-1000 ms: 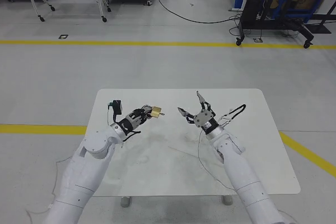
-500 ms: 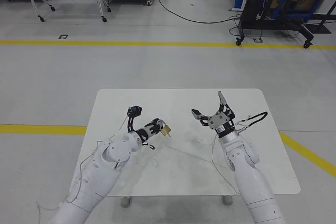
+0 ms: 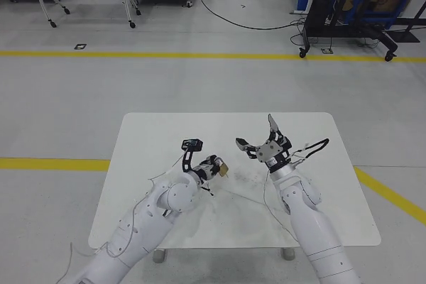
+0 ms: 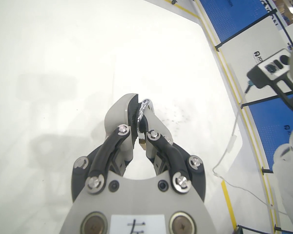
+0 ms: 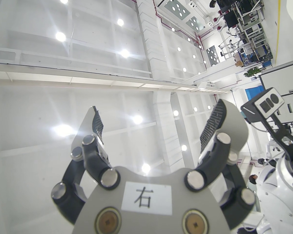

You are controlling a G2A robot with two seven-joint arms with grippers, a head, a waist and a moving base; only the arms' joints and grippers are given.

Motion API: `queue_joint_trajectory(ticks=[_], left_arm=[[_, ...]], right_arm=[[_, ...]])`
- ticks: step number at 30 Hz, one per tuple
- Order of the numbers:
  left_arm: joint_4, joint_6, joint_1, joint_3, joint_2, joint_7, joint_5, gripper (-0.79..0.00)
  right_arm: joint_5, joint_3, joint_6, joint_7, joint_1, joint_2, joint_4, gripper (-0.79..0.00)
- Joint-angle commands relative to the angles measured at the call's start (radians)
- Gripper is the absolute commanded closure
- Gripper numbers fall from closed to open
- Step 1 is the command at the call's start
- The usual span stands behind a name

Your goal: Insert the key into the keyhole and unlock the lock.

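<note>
Lock held, key already in.
Left claw (image 4: pixel 141 105) pinches the lock (image 3: pixel 221 169) over the desk (image 3: pixel 312 206); right claw (image 3: pixel 255 132), at its 2 o'clock, is spread and empty.

The lock (image 3: pixel 221 169) looks brassy, its shackle (image 4: pixel 143 107) glossy metal, the table (image 3: pixel 319 209) smooth and matt.

A pale grey floor (image 3: pixel 57 106) spreads around the white table (image 3: pixel 326 220). One yellow line (image 3: pixel 199 55) crosses the floor beyond the table and another (image 3: pixel 42 163) reaches its left edge. A black wheeled frame (image 3: pixel 348 35) stands at the far right, with a black cable (image 3: pixel 241 27) trailing on the floor near it. Blue partition panels (image 4: pixel 224 8) stand behind a yellow floor line. Overhead, the white ceiling (image 5: pixel 26 74) carries round lamps (image 5: pixel 60 36). Desks and office chairs (image 5: pixel 244 5) stand far off.
</note>
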Motion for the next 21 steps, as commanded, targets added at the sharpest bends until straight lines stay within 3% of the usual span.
queue_joint_trajectory(ticks=[1,2,3,9,14,17,21], left_arm=[[0.04,0.04,-0.021,0.032,-0.012,-0.001,0.036,-0.526],[0.054,0.049,-0.028,0.045,-0.017,-0.002,0.056,-0.696],[0.067,0.059,-0.033,0.054,-0.021,-0.015,0.067,-0.785],[0.08,0.072,-0.045,0.052,-0.026,-0.057,0.102,-0.785],[0.023,0.032,-0.01,-0.052,-0.005,-0.046,0.047,-0.785],[-0.043,-0.032,0.034,-0.12,0.016,0.019,0.078,-0.785],[-0.168,-0.15,0.123,-0.222,0.042,0.195,0.109,-0.785]], right_arm=[[-0.001,-0.005,-0.002,-0.003,0.002,-0.001,0.001,-0.785],[-0.001,-0.006,-0.002,-0.004,0.003,-0.001,0.004,-0.785],[-0.001,-0.009,-0.001,-0.004,0.005,-0.001,0.006,-0.785],[-0.002,-0.018,0.0,-0.002,0.011,-0.002,0.012,-0.785],[-0.004,-0.017,0.002,-0.002,0.011,-0.002,0.011,-0.785],[-0.004,-0.017,0.002,-0.002,0.011,-0.002,0.011,-0.785],[-0.004,-0.017,0.002,-0.002,0.011,-0.002,0.011,-0.785]])
